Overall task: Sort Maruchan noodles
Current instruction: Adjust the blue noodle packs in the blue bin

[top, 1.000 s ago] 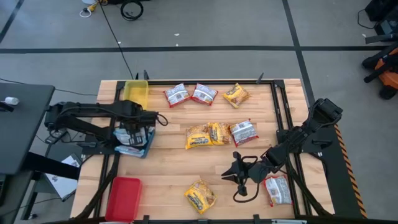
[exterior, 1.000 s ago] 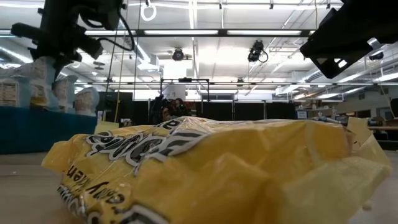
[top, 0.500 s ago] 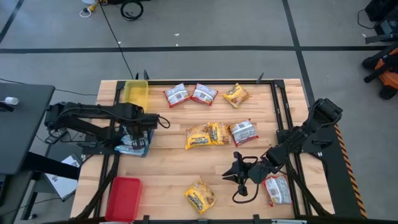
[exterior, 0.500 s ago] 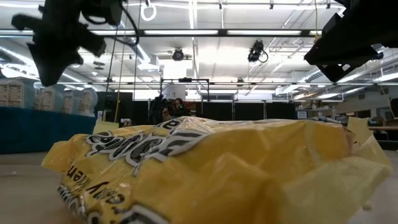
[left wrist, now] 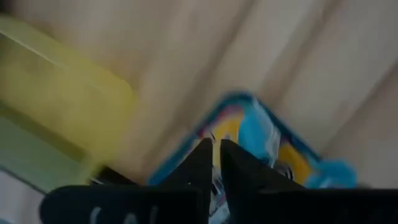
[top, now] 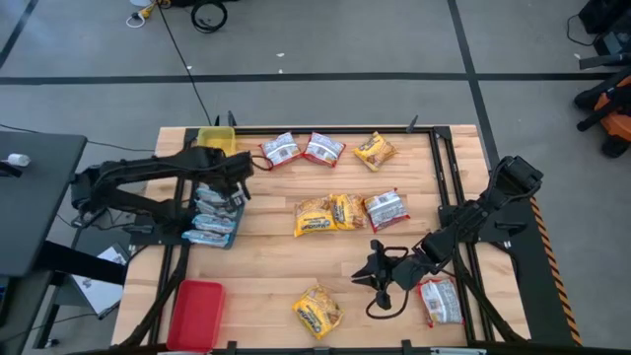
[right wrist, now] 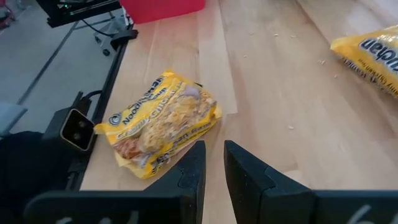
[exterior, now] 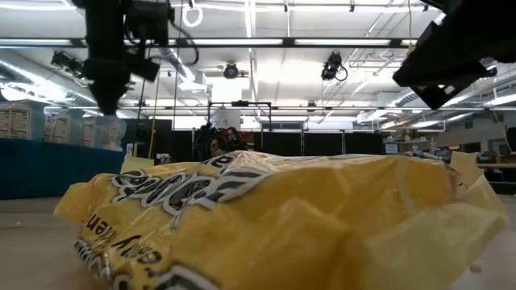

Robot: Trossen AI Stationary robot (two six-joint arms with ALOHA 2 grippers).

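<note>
Noodle packets lie flat on the wooden table: two red-and-white (top: 280, 150) (top: 323, 148) and a yellow one (top: 374, 150) at the far edge. Two yellow (top: 315, 215) (top: 347, 210) and a red-and-white (top: 385, 209) lie mid-table. A yellow one (top: 317, 310) (right wrist: 161, 121) and a red-and-white (top: 440, 301) lie near the front. Pale blue packets (top: 215, 209) (left wrist: 261, 134) lie in a blue tray (top: 233, 237). My left gripper (top: 237, 173) (left wrist: 214, 158) hangs shut and empty above that tray's far end. My right gripper (top: 380, 281) (right wrist: 214, 165) is slightly open and empty, right of the front yellow packet.
A yellow tray (top: 217, 143) stands at the far left and a red tray (top: 195, 314) at the near left corner. A black frame rail (top: 439, 197) runs along the table's right side. Bare wood lies between the mid-table packets and the front ones.
My left gripper has gone toward the table's far edge along the blue tray and has turned about. My right arm has kept still.
</note>
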